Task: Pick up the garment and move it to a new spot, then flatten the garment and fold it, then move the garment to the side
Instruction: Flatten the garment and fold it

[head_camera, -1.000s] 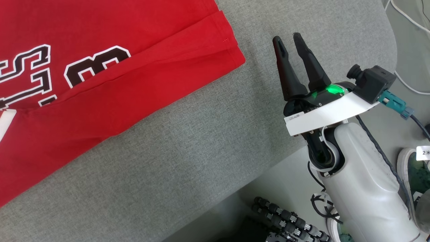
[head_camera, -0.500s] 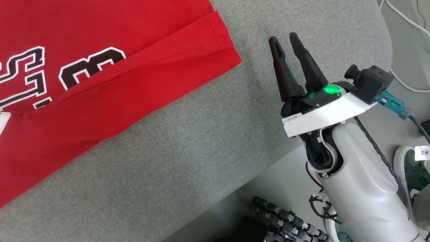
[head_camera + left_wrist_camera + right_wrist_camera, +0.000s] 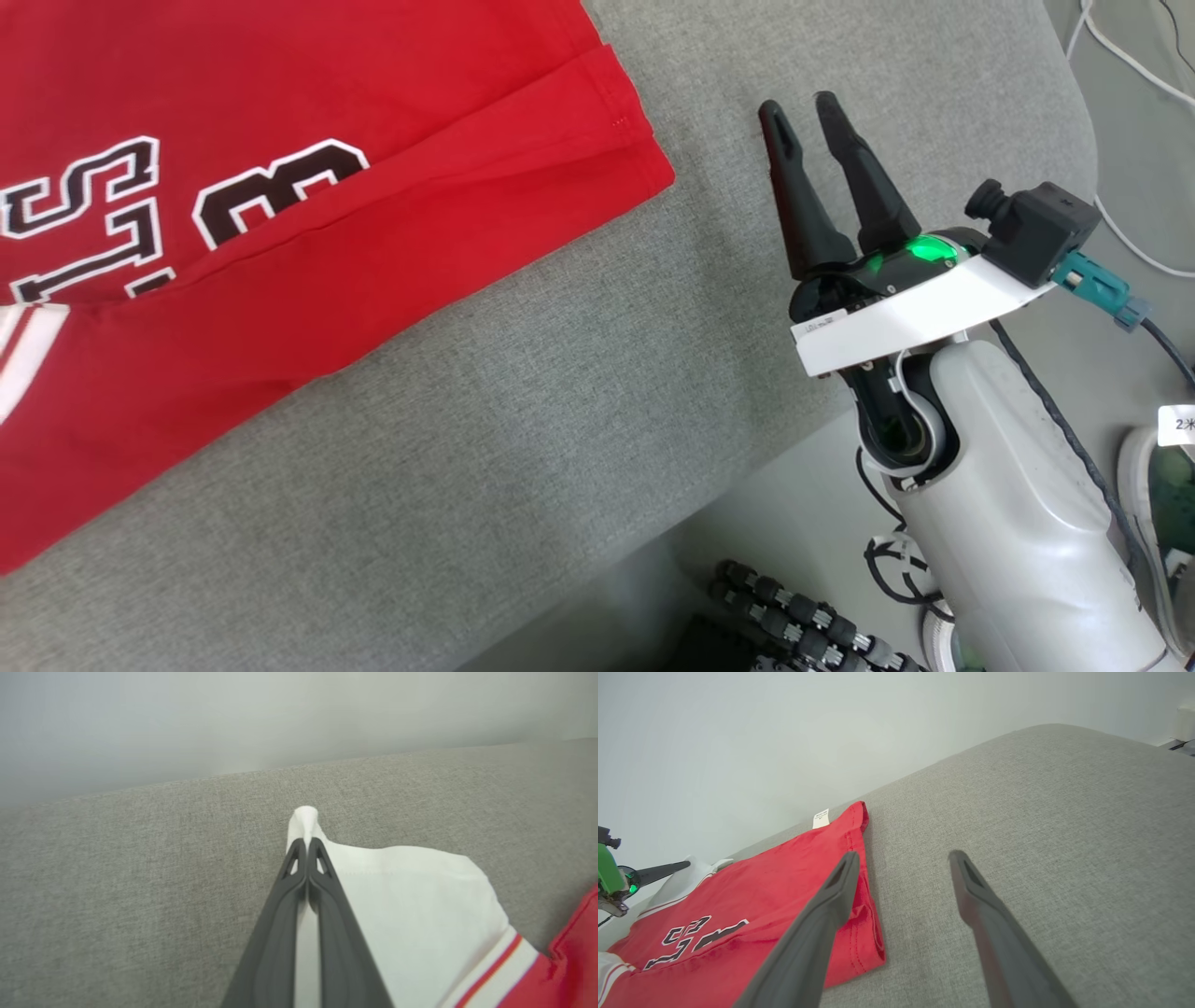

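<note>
"Where was the garment when you looked?"

"The red garment [image 3: 280, 308] lay spread on the grey cushion [image 3: 560, 420], its hem corner pointing toward my right gripper [image 3: 798, 103]. The two were near each other, not touching."

"And that tool?"

"Released. Its fingers stood apart over bare cushion with nothing between them, the same spread I had seen a second before."

"The left one?"

"In the left wrist view my left gripper [image 3: 307, 844] was clenched on the white sleeve [image 3: 411, 896]. The fingertips were pressed together, and a small fold of white cloth was pinched up and poked out beyond them. The sleeve ran back to a red stripe and the red body at that view's lower right."

"What differed from the earlier head picture?"

"The whole picture had slid a little, so I put it down to the camera. The black-and-white print [image 3: 280, 187] sat slightly further right, and more white showed at the left edge. The gap between the hem corner and the right gripper looked about the same."

"Anything else?"

"From the right wrist I saw a small white label [image 3: 821, 818] sticking out at the garment's far corner."
</note>
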Robot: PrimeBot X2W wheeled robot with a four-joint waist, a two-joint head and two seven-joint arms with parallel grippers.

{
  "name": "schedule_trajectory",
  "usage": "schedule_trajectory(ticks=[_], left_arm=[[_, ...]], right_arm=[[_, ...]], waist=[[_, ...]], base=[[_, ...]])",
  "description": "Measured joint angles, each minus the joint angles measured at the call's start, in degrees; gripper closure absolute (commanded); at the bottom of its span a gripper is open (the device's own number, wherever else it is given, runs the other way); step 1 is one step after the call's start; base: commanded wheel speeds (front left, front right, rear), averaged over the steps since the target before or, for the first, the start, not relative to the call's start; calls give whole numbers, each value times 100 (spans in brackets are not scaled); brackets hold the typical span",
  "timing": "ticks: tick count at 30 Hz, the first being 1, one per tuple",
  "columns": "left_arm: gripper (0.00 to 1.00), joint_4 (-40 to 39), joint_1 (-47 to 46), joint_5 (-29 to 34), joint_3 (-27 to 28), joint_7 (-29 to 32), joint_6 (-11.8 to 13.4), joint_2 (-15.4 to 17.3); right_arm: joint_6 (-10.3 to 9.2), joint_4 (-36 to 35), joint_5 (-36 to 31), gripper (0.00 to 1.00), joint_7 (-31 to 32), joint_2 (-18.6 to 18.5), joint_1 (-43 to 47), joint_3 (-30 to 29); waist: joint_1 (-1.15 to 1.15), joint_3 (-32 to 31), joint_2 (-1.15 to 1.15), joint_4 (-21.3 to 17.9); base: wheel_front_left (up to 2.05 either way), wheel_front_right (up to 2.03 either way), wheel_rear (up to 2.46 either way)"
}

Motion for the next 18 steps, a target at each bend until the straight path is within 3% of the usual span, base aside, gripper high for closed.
schedule_trajectory(ticks=[9,18], left_arm=[[100,-605,258,-454,-582,-303,-2,-487],[100,-1246,982,-1035,-1095,-647,-2,-572]], right_arm=[[0,169,-234,0,0,-1,1,-138],[0,381,-347,0,0,-168,69,-255]], waist=[[0,-313,0,254],[0,-747,0,602]], base=[[0,0,0],[0,0,0]])
